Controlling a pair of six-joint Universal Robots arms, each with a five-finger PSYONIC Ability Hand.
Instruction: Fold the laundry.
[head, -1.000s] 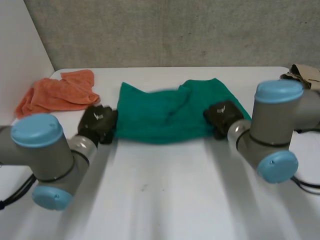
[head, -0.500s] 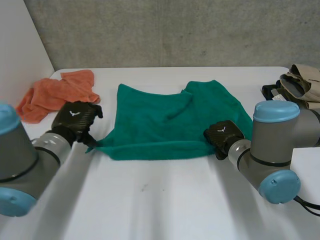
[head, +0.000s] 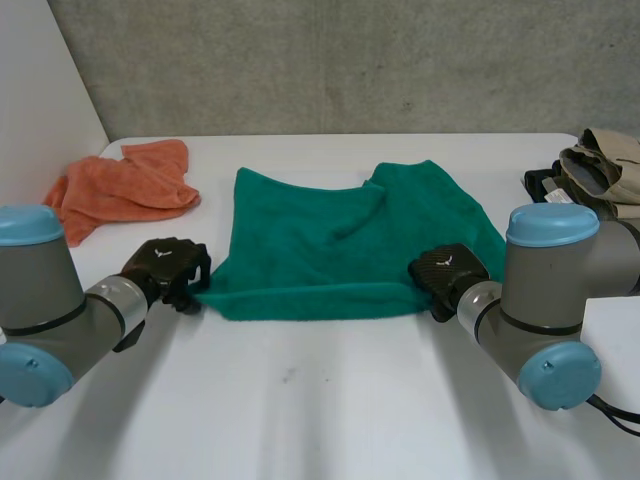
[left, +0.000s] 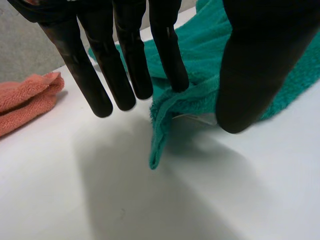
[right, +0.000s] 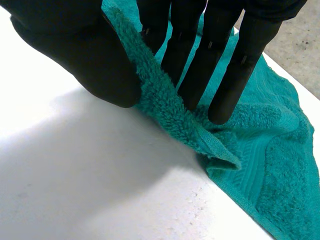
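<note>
Okay, we see left hand (head: 165, 268) still open around green towel (head: 320, 250) near corner, right hand (head: 447, 272) pinching the other; open left grip may slip when lifted.

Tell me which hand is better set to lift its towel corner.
Right, probably. The right hand has a thick fold of the towel between thumb and fingers; the left hand is still open around its corner.
</note>
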